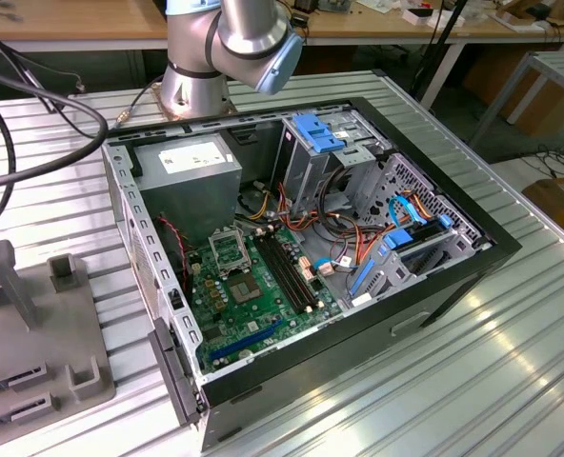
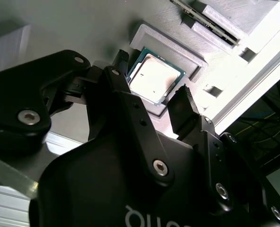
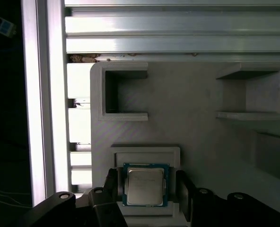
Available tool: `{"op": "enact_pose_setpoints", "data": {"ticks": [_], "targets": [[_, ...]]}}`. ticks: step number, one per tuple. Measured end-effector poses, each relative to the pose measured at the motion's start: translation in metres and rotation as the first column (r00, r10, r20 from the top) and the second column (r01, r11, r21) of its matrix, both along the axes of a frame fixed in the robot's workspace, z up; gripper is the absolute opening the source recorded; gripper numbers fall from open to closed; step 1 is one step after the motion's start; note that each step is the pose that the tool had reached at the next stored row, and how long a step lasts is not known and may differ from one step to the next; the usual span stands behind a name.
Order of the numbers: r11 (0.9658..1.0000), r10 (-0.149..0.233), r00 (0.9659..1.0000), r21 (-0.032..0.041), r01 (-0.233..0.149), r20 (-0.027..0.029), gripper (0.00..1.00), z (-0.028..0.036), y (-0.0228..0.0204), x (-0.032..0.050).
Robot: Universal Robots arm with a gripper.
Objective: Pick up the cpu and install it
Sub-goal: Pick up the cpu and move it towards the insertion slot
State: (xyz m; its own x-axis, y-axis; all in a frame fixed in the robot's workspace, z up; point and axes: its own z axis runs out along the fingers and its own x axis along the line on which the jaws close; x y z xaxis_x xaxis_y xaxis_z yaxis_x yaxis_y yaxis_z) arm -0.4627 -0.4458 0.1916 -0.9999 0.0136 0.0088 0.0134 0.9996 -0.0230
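The cpu (image 3: 144, 184) is a square chip with a silver lid and a green rim, lying flat in a shallow recess of a grey printed holder (image 3: 187, 94). In the second wrist view the cpu (image 2: 155, 78) sits the same way. My gripper (image 3: 146, 187) hangs just above it, open, with one black finger (image 3: 111, 182) on each side of the chip and a small gap at both edges. The fingers (image 2: 182, 104) also flank it in the second wrist view. In the exterior view the motherboard's bare socket (image 1: 227, 249) lies inside the opened computer case (image 1: 492, 243).
The grey holder (image 1: 34, 333) with upright posts stands at the exterior view's left on the ribbed aluminium table (image 1: 473, 381). Inside the case are a power supply (image 1: 191, 176), drive cages (image 1: 320, 143), loose cables and memory slots (image 1: 287, 271). The arm's base (image 1: 196, 81) stands behind the case.
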Motion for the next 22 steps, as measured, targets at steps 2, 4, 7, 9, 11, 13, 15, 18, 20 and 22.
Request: {"op": "enact_pose_setpoints", "data": {"ticks": [2, 4, 7, 9, 11, 13, 15, 18, 20, 22], "targets": [[1.0000, 0.000, 1.0000, 0.0000, 0.000, 0.0002, 0.61, -0.0004, 0.0000, -0.0004], [1.0000, 0.000, 1.0000, 0.0000, 0.000, 0.0005, 0.61, -0.0004, 0.0000, -0.0005], [1.0000, 0.000, 1.0000, 0.0001, 0.000, 0.0007, 0.61, -0.0002, 0.0000, -0.0006], [1.0000, 0.000, 1.0000, 0.0000, 0.000, 0.0005, 0.61, 0.0005, 0.0001, -0.0006], [1.0000, 0.000, 1.0000, -0.0001, 0.000, 0.0006, 0.61, 0.0013, 0.0003, -0.0006], [1.0000, 0.000, 1.0000, -0.0003, 0.000, 0.0005, 0.61, 0.0019, 0.0008, -0.0006], [1.0000, 0.000, 1.0000, -0.0005, 0.000, 0.0012, 0.61, 0.0020, 0.0013, -0.0009], [1.0000, 0.000, 0.9999, -0.0006, 0.000, 0.0138, 0.61, 0.0020, 0.0018, -0.0029], [1.0000, 0.000, 0.9997, -0.0007, 0.000, 0.0234, 0.61, 0.0020, 0.0021, -0.0041], [1.0000, 0.000, 0.9997, -0.0008, 0.000, 0.0236, 0.61, 0.0020, 0.0021, -0.0041]]}}
